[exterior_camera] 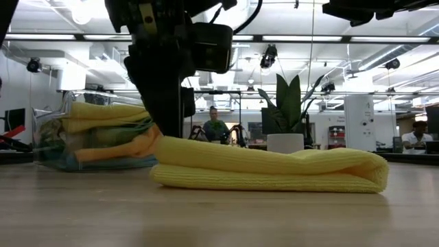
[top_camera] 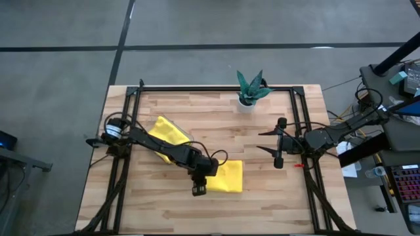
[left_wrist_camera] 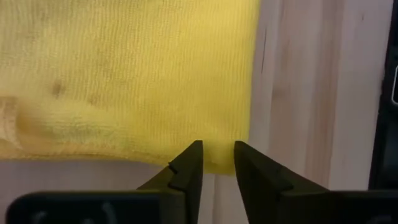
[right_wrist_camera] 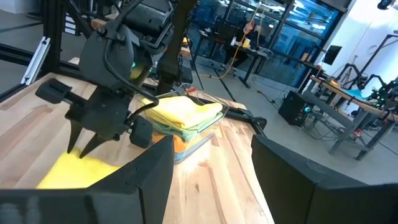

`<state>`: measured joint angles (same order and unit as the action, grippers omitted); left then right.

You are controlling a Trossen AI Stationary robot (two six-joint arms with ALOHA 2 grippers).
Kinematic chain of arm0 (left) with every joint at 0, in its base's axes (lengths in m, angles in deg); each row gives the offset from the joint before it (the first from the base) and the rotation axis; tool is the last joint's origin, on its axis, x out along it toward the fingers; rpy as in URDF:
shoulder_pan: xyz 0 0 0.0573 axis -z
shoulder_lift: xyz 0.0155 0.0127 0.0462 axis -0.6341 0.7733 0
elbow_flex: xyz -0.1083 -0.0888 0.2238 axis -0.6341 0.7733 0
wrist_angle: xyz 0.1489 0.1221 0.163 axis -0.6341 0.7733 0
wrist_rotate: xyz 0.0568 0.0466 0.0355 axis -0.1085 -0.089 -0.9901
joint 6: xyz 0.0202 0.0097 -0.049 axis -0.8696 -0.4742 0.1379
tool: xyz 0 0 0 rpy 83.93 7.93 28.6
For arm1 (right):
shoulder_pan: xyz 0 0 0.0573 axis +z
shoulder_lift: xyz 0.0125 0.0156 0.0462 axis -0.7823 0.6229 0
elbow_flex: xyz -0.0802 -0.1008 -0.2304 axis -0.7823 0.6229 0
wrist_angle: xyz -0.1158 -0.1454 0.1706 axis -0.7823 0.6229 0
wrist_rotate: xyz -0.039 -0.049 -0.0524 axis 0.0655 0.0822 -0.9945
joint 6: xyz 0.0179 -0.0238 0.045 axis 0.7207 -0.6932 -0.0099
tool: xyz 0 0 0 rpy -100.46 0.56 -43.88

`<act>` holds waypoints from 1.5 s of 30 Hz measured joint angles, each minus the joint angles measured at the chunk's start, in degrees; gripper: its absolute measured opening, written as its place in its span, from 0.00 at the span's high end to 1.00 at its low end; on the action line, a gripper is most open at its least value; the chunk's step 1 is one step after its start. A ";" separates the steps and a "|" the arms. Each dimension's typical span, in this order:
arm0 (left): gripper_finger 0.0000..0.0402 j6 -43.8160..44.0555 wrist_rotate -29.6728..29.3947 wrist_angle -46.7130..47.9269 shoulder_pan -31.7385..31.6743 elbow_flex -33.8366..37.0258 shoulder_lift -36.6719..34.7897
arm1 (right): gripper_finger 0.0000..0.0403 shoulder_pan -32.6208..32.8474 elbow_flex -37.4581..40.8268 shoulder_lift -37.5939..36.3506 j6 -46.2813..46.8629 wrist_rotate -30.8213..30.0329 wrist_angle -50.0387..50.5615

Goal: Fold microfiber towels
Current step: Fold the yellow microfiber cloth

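A yellow microfiber towel lies folded flat on the wooden table near its front edge, several layers thick. My left gripper points steeply down at the towel's near left corner. Its fingertips are a narrow gap apart, with the corner showing between them. The other towels lie stacked in a clear tray at the left, a yellow one on top. My right gripper waits open and level over the table's right side. My left gripper comes from above, slanting down, with its fingertips on either side of the folded yellow towel's corner. The towel lies flat on the table. Whether the tips touch the cloth I cannot tell.
A small teal-leaved plant in a white pot stands at the far edge. Black frame rails run round the tabletop. Bare wood lies between the folded towel and my right gripper. People sit at desks in the room beyond.
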<state>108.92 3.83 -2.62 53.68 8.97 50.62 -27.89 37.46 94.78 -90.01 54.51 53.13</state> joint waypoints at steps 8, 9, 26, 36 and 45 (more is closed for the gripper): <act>0.89 1.24 -0.02 -0.08 0.00 0.63 0.00 | 0.49 0.01 -0.04 0.00 0.24 0.02 -0.02; 0.89 1.27 -0.02 -0.01 0.00 0.66 0.00 | 0.49 0.02 -0.04 0.02 0.29 0.02 0.00; 0.90 -5.15 -11.92 -3.51 -2.15 0.55 -4.01 | 0.49 0.01 -0.13 0.02 0.35 0.01 -0.02; 0.90 -7.89 -16.49 -4.81 -3.46 0.80 1.01 | 0.49 0.00 -0.15 0.04 0.25 0.00 -0.02; 0.90 -7.80 -22.57 0.16 -3.55 0.59 0.35 | 0.49 0.02 -0.15 0.02 0.00 0.00 -0.02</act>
<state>101.12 -18.74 -2.46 50.13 9.56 50.97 -27.87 37.30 94.80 -90.01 54.51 53.12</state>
